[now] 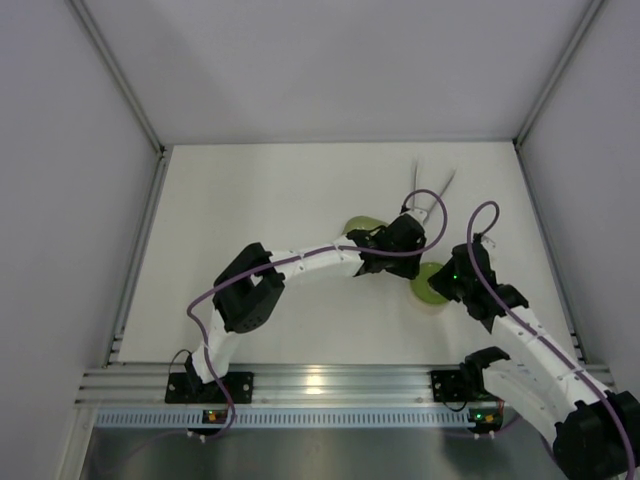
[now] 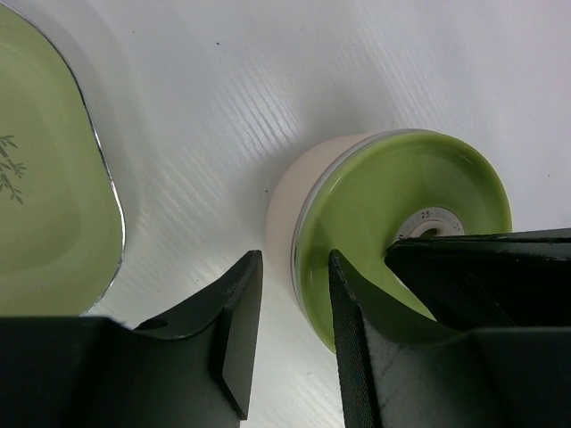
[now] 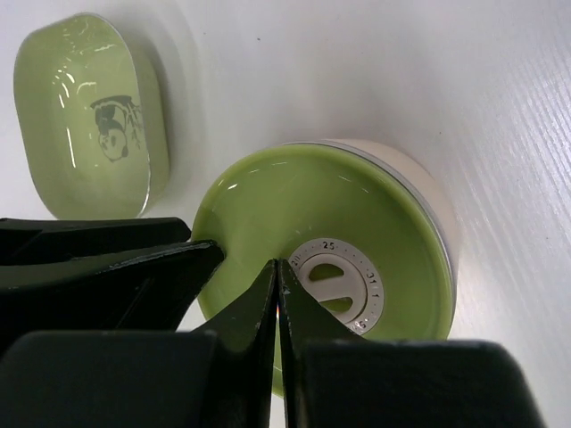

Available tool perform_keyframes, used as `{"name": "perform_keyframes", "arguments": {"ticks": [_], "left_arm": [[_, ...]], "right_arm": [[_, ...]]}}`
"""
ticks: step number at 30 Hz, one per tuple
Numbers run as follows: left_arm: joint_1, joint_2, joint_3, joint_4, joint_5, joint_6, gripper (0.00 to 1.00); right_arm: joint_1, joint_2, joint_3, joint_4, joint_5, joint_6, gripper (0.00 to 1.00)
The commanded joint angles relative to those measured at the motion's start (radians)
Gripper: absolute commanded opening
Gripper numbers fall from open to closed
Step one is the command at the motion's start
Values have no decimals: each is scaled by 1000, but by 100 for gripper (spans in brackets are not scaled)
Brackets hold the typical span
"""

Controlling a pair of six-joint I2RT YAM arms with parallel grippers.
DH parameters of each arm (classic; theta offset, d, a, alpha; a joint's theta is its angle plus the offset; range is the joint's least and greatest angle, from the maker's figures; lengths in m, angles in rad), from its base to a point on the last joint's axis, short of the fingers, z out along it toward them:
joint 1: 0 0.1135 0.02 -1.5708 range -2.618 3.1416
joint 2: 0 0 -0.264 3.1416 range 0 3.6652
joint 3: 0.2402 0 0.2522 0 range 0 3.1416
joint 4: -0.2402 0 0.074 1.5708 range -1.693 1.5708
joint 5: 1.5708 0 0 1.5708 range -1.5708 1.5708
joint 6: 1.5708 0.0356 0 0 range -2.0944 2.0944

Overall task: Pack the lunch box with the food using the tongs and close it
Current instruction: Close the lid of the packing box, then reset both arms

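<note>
The lunch box [image 1: 428, 290] stands with its light-green lid [image 3: 294, 196] on top, over the pale beige wall [image 2: 294, 192]. My right gripper [image 3: 277, 263] is shut, its tips resting on the lid beside the white centre mark [image 3: 339, 281]. My left gripper [image 2: 293, 259] hangs just left of the box, its jaws apart with the box's edge and bare table in view between them and one finger [image 2: 343, 303] over the lid's edge. The silver tongs [image 1: 414, 175] lie on the table behind both grippers. No food shows.
A light-green rounded dish [image 1: 362, 225] sits left of the lunch box, close to my left gripper, and looks empty [image 3: 80, 116]. White walls close the table at the back and both sides. Purple cables loop above both wrists.
</note>
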Motion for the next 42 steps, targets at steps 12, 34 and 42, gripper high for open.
{"name": "perform_keyframes", "arguments": {"ticks": [12, 34, 42], "left_arm": [[2, 18, -36, -255, -43, 64, 44], [192, -586, -48, -324, -341, 85, 99], [389, -758, -246, -269, -335, 45, 99]], "right_arm": [[23, 18, 198, -229, 82, -32, 3], [22, 78, 591, -123, 97, -250, 89], [22, 135, 662, -63, 83, -309, 99]]}}
